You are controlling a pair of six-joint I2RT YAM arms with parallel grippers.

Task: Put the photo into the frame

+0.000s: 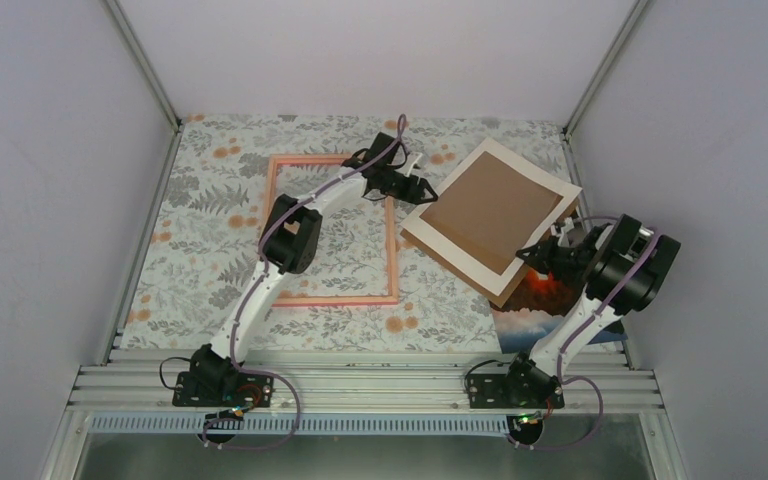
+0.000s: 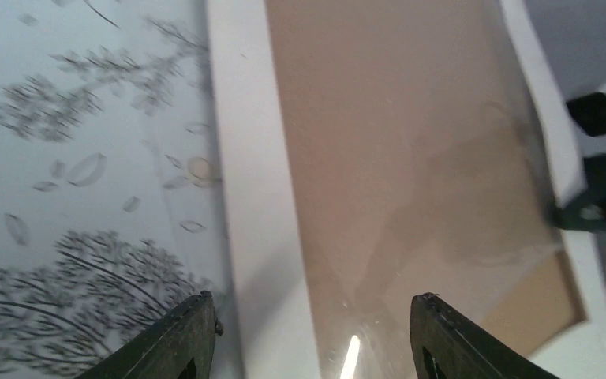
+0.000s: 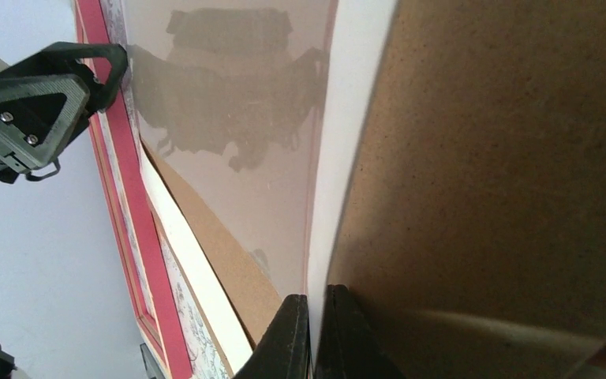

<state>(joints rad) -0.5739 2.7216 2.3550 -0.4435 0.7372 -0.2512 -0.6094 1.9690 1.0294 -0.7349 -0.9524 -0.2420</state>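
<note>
Photo (image 1: pixel 545 305) lay face-up on table (image 1: pixel 440 320) near my right base, partly under brown backing board (image 1: pixel 490 210) and white mat (image 1: pixel 525 163), whose edge my right end effector (image 3: pixel 316 304) pinched, apparently to tilt both off it, while my left end effector (image 2: pixel 313 300) gaped wide at their far corner beside pink frame (image 1: pixel 392 250).

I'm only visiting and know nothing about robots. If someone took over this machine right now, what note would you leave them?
Grips: left end effector open and empty, by the white mat; right end effector shut on that mat's edge.
Things: the photo lies partly under the mat and brown board; the frame lies flat to their left, no photo in it.
Done: nothing placed.
To do: uncover the photo, lay it in the frame.
</note>
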